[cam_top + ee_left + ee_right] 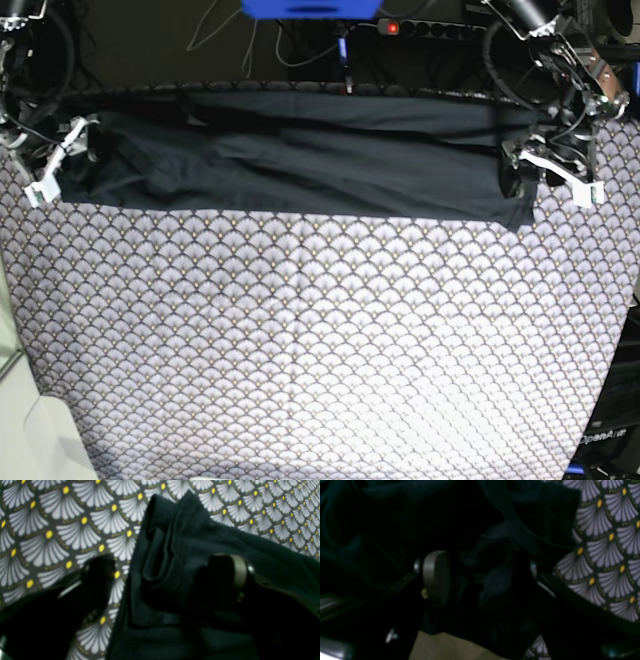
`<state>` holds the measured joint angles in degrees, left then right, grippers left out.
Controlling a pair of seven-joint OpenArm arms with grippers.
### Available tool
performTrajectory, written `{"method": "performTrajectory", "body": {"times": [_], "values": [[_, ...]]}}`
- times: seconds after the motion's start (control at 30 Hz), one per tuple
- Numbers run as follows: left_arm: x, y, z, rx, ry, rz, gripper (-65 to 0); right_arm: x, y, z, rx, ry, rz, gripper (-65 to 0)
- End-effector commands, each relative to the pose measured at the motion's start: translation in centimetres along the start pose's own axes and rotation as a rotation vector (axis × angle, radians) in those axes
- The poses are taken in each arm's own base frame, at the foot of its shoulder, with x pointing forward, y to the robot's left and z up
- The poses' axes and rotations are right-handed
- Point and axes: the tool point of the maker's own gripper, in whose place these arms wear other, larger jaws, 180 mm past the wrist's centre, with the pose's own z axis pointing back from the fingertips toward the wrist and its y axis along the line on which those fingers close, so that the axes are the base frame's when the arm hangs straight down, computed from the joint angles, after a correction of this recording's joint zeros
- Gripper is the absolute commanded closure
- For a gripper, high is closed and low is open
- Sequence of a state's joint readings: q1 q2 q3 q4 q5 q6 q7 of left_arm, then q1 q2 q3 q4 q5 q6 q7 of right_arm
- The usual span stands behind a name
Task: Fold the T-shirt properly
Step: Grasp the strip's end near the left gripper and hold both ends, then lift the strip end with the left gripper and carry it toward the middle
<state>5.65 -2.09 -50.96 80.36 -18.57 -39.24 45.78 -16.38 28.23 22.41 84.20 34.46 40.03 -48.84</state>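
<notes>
T-shirt (300,160) lies stretched as a long dark band across the far edge of the counter (320,350), which has a fan-pattern cloth, grey-white scallops with yellow dots.

Left side of base view: right end effector (75,150) sits at that end of the shirt. Its wrist view shows jaws partly spread with bunched dark cloth between them; too dark to say whether cloth is really pinched, so cannot tell on grip.

Middle: fabric lies mostly flat, a few long creases, near hem fairly straight.

Right side of base view: left end effector (548,165) at the other end of the shirt, jaws spread wide. Its wrist view shows one finger over the patterned cloth and the other over the dark fabric, a rumpled corner standing between them; not closed on it.

Handling, a judgement: soft, light, limp cloth, will sag and wrinkle, slides easily on the cover. Best taken at corners or hem edges, both ends together.

Room: power strip (425,27) and cables behind the counter, a blue object (310,8) top centre, dim background.
</notes>
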Motion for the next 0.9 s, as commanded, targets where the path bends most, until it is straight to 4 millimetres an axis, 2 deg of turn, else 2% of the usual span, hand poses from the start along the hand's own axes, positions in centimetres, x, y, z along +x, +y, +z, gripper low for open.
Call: {"method": "performTrajectory", "body": {"times": [0.0,0.2,0.27,0.37,0.57,0.67,0.8,0.87], "values": [[-1.4,0.2,0.0,0.011,0.067,-0.006,-57.1,1.3,-0.7,0.6,-0.014,-0.034,0.021,-39.9],[-1.6,0.2,0.2,0.013,0.074,-0.011,-57.0,1.3,-0.7,0.6,-0.014,-0.034,0.021,-39.9],[-2.1,0.4,0.4,0.016,0.087,-0.012,-54.2,1.3,-0.7,0.6,-0.014,-0.034,0.021,-39.8],[-2.5,0.5,0.6,0.018,0.092,-0.012,-43.6,1.2,-0.7,0.7,-0.015,-0.031,0.020,-39.8],[-3.3,0.5,0.8,0.022,0.107,-0.003,-13.6,1.2,-0.7,0.7,-0.015,-0.028,0.020,-39.8],[-3.3,0.5,0.8,0.022,0.107,-0.003,-1.1,1.1,-0.7,0.7,-0.014,-0.027,0.019,-39.8],[-3.1,0.6,0.8,0.023,0.106,-0.007,0.0,1.0,-0.6,0.7,-0.014,-0.027,0.019,-39.8],[-2.3,0.3,0.9,0.021,0.086,-0.024,0.0,1.0,-0.6,0.7,-0.014,-0.026,0.018,-39.8]]}}
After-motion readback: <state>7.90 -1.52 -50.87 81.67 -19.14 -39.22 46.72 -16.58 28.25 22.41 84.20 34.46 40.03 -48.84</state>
